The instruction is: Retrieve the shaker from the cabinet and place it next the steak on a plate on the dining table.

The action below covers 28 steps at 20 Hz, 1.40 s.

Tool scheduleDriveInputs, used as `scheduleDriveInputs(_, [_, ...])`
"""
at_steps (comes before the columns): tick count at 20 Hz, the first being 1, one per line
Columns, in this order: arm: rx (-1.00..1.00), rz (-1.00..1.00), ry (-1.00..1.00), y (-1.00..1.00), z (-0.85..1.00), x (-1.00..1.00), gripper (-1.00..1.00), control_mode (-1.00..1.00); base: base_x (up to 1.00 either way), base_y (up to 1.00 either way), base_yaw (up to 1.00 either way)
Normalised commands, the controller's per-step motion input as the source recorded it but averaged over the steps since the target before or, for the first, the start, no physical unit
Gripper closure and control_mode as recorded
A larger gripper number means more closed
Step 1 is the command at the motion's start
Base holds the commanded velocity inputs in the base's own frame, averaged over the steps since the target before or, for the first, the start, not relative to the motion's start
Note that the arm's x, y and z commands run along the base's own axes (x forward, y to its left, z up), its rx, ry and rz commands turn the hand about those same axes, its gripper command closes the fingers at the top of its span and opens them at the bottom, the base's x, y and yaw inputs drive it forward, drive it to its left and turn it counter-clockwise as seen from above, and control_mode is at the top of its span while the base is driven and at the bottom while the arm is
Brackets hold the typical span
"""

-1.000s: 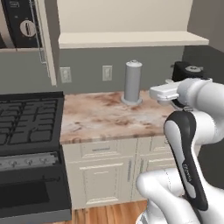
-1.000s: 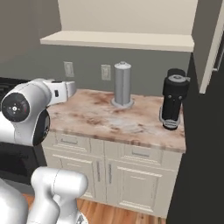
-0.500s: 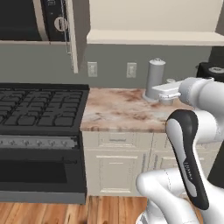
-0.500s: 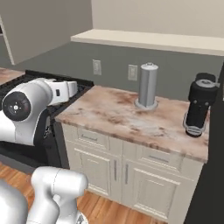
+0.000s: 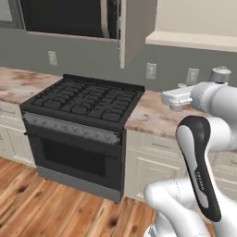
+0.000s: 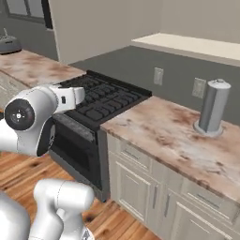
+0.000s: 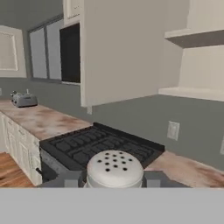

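Observation:
The shaker (image 7: 114, 167), a small grey cylinder with a perforated domed cap, sits between my fingertips in the hand view. My gripper (image 7: 113, 180) is shut on it. From the base cameras my hand (image 5: 175, 97) (image 6: 71, 95) is held out level at chest height, in front of the stove. The cream cabinet (image 7: 192, 65) with its open shelf board (image 5: 194, 40) (image 6: 197, 45) hangs on the wall to the right. The steak, the plate and the dining table are out of view.
A black stove (image 5: 81, 102) (image 6: 105, 98) (image 7: 103, 146) stands ahead with a dark microwave (image 5: 65, 16) above it. Marble worktops (image 6: 173, 140) flank it, one carrying a tall grey cylinder on a round base (image 6: 212, 108), the other a toaster (image 7: 23, 100). Wood floor (image 5: 41, 203) lies below.
The whole picture has slid right as the base moved left: the stove now sits centre and the black coffee machine is gone from the frame. The hand keeps its grip.

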Motion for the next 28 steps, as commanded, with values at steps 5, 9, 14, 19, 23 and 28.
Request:
scheduleDriveInputs(5, [0.00,0.00,0.00,0.00,0.00,0.00,1.00,1.00,-0.08,0.15,0.69])
scheduleDriveInputs(9, [0.00,0.00,0.00,0.00,0.00,0.00,1.00,1.00,-0.05,0.22,0.70])
scheduleDriveInputs(14, [0.00,0.00,0.00,0.00,0.00,0.00,1.00,1.00,0.00,0.24,0.65])
scheduleDriveInputs(19, [0.00,0.00,0.00,0.00,0.00,0.00,1.00,1.00,0.00,0.22,0.61])
scheduleDriveInputs(23, [0.00,0.00,0.00,0.00,0.00,0.00,1.00,1.00,0.00,0.16,0.59])
scheduleDriveInputs(28, [0.00,0.00,0.00,0.00,0.00,0.00,1.00,1.00,0.00,0.16,0.58])
